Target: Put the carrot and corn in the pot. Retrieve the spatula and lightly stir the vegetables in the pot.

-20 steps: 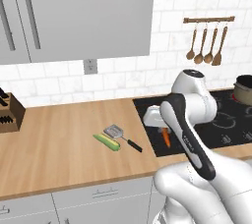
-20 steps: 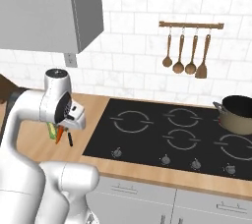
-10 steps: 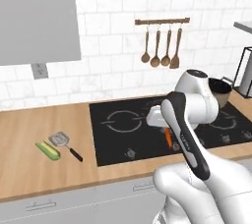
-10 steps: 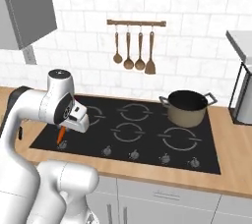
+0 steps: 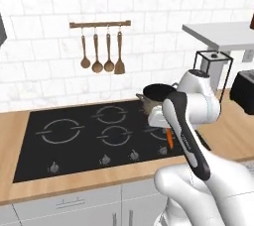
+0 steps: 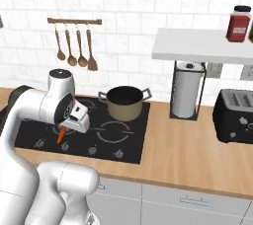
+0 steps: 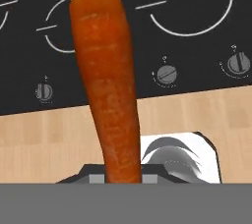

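My gripper (image 5: 167, 129) is shut on the carrot (image 5: 170, 138), a slim orange stick that hangs down from the fingers over the front right part of the cooktop. From the other side, the carrot (image 6: 61, 134) points down below the gripper (image 6: 64, 127). In the hand view the carrot (image 7: 110, 85) runs up from the gripper (image 7: 121, 178) over the burner knobs. The tan pot (image 6: 124, 103) with its dark rim stands on the back right burner, beyond and to the right of the carrot; the arm partly hides the pot (image 5: 157, 92). The corn and the spatula are out of view.
The black cooktop (image 5: 74, 141) lies in a wooden counter (image 6: 188, 145). Brown wooden spoons and a spatula (image 6: 76, 46) hang on a wall rail. To the right stand a paper towel holder (image 6: 187, 91), a black toaster (image 6: 236, 116) and a shelf with a jar (image 6: 237, 22).
The whole picture has shifted: the base has driven right along the counter, so the cooktop and pot are now in front. The carrot stays in the shut gripper.
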You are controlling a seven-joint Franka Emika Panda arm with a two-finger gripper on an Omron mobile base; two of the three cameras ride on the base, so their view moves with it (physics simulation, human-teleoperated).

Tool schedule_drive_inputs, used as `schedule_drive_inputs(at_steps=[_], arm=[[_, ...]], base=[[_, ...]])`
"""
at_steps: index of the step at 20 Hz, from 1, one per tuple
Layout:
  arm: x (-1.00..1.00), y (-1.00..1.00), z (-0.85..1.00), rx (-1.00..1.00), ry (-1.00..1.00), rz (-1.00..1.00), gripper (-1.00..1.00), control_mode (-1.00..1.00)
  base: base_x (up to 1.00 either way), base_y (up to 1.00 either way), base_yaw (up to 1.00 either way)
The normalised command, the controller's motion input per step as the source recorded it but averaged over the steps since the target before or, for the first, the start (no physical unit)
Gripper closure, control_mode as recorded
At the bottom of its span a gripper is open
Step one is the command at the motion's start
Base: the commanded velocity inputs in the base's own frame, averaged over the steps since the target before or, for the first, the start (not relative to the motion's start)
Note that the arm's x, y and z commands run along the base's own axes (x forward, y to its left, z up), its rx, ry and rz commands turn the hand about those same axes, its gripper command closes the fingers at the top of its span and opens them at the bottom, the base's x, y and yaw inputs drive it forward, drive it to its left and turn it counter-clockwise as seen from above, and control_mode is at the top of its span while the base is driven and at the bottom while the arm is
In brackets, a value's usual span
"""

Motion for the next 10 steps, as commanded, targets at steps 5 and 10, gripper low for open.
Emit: schedule_drive_inputs(at_steps=[5,10], arm=[[0.00,0.00,0.00,0.00,0.00,0.00,1.00,1.00],[0.52,-0.29,0.31,0.02,-0.09,0.00,1.00,-1.00]], base=[[0.78,-0.90,0.00],[0.20,-0.10,0.00]])
